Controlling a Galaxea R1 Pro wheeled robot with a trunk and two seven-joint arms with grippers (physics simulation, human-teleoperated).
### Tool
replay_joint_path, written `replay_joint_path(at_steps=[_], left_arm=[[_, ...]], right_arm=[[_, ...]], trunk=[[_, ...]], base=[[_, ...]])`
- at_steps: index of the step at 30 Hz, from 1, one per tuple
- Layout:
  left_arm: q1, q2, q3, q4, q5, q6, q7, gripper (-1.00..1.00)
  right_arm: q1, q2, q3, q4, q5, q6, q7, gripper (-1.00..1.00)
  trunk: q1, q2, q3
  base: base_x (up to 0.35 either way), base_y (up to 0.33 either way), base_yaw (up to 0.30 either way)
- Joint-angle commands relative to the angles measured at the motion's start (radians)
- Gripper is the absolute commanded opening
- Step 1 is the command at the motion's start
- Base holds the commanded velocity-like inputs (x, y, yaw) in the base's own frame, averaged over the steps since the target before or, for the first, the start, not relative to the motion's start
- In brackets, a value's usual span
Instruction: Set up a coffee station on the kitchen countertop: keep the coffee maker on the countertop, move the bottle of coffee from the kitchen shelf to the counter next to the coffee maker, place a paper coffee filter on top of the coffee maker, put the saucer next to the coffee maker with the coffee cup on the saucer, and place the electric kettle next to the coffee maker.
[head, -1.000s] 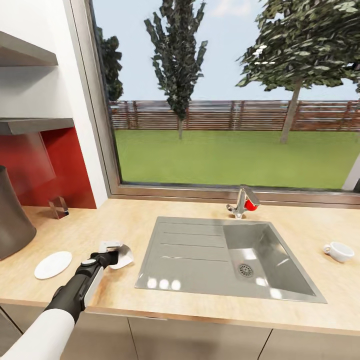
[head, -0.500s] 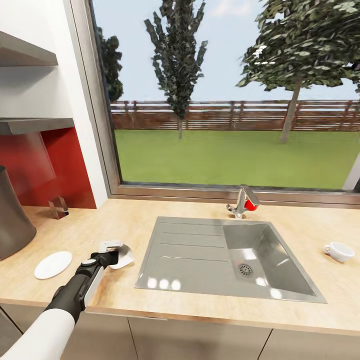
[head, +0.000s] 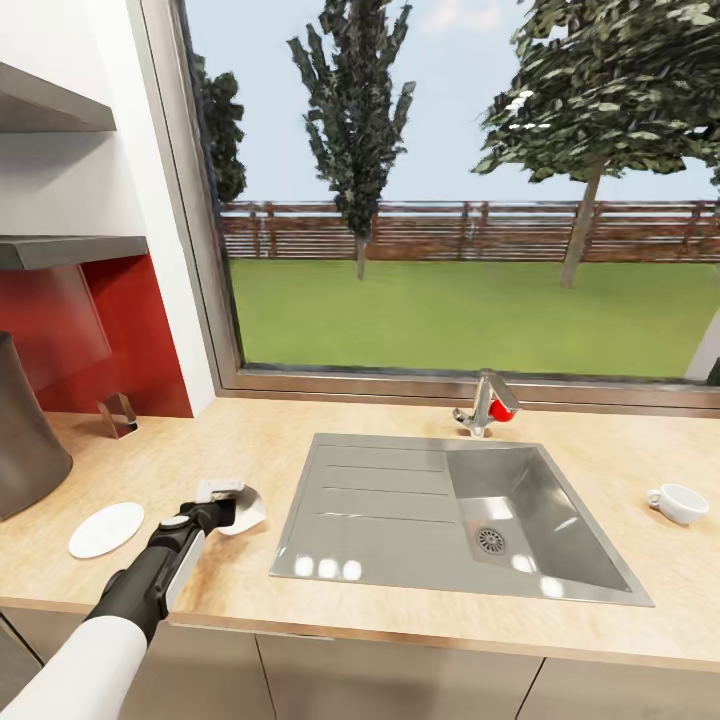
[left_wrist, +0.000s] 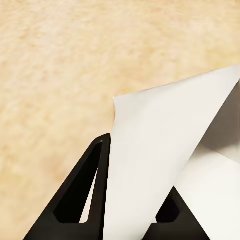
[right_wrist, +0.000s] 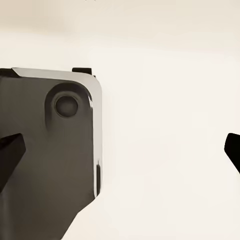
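My left gripper hovers low over the light-wood kitchen countertop, left of the sink, shut on a white paper coffee filter. In the left wrist view the filter is pinched between the black fingers of that gripper. A flat white saucer lies on the counter just left of the gripper. The white coffee cup stands far right, past the sink. My right gripper is open, its fingertips spread wide in front of a dark grey panel.
A steel sink with a tap is inset mid-counter. A large dark grey rounded object stands at the left edge, with a small glass block behind it. Grey shelves hang upper left; a window runs along the back.
The left arm has edged slightly left with the filter still in its grip. Saucer and cup have stayed put.
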Motion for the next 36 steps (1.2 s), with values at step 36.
replay_joint_path(at_steps=[36], left_arm=[[-0.339, 0.337, 0.002, -0.352, 0.003, 0.657, -0.606, -1.0]], right_arm=[[-0.001, 0.007, -0.005, -0.097, -0.005, -0.009, 0.005, 1.0]], trunk=[[0.001, -0.002, -0.002]], base=[[0.0, 0.0, 0.0]])
